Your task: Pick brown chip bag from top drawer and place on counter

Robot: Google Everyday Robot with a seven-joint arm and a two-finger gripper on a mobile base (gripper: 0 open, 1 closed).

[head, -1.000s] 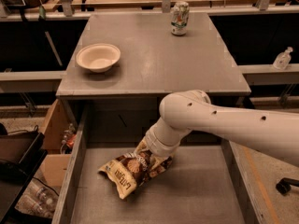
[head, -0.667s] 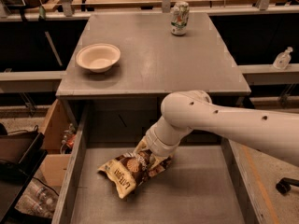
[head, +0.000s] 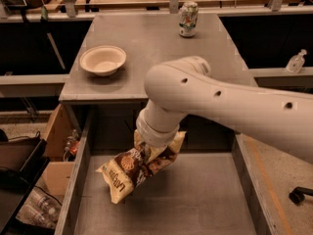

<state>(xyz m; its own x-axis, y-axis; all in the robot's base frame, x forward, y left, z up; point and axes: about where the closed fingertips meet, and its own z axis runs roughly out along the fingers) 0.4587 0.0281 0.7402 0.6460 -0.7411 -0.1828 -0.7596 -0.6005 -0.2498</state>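
Note:
The brown chip bag (head: 138, 166) hangs crumpled from my gripper (head: 150, 152), clear above the floor of the open top drawer (head: 205, 204). The gripper sits under the white wrist, mostly hidden by it and by the bag, and is shut on the bag's upper part. The bag's cream-yellow end points down to the left. The grey counter (head: 146, 43) lies just behind the drawer, higher up, with the white arm reaching in from the right across its front edge.
A cream bowl (head: 102, 59) sits on the counter's left side and a green-and-white can (head: 188, 18) at its far edge. The drawer's low side walls (head: 73, 190) flank the bag. A clear bottle (head: 296, 61) stands on the right ledge. Boxes and plastic bottles (head: 36, 209) lie at the lower left.
The arm has risen and lifted the chip bag off the drawer floor; the bag now hangs in the air, nearer the drawer's back.

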